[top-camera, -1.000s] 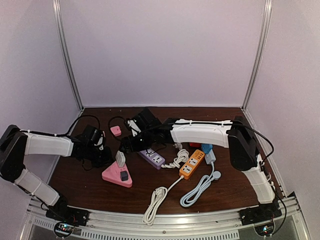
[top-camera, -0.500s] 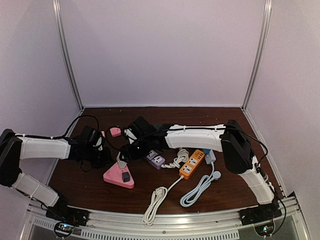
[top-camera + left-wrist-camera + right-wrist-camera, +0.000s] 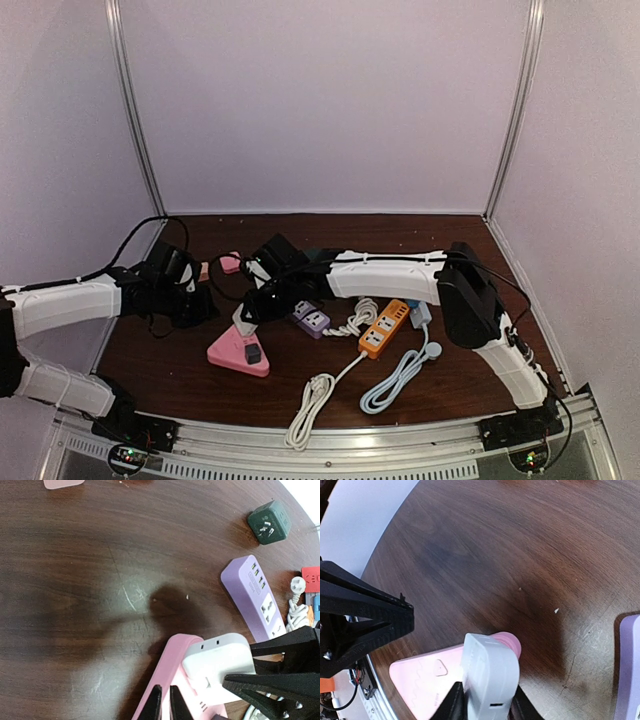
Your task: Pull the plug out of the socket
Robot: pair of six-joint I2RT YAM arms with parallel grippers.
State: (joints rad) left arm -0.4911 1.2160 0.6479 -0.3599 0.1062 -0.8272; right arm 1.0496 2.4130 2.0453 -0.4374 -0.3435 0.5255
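A pink triangular socket lies on the dark wooden table with a white plug standing in its far corner. My right gripper is shut on that plug; in the right wrist view its black fingers clamp both sides of the plug above the socket. My left gripper is shut, holding nothing, with its tips in the air, left of the socket and plug. From above, the left gripper sits just left of the plug.
A purple power strip, an orange power strip, a coiled white cable and a pale blue cable lie right of the socket. A small pink adapter sits behind it, a dark green cube adapter beyond.
My right gripper came down and left onto the white plug and closed on it. The left arm rose a little, its gripper staying shut by the socket.
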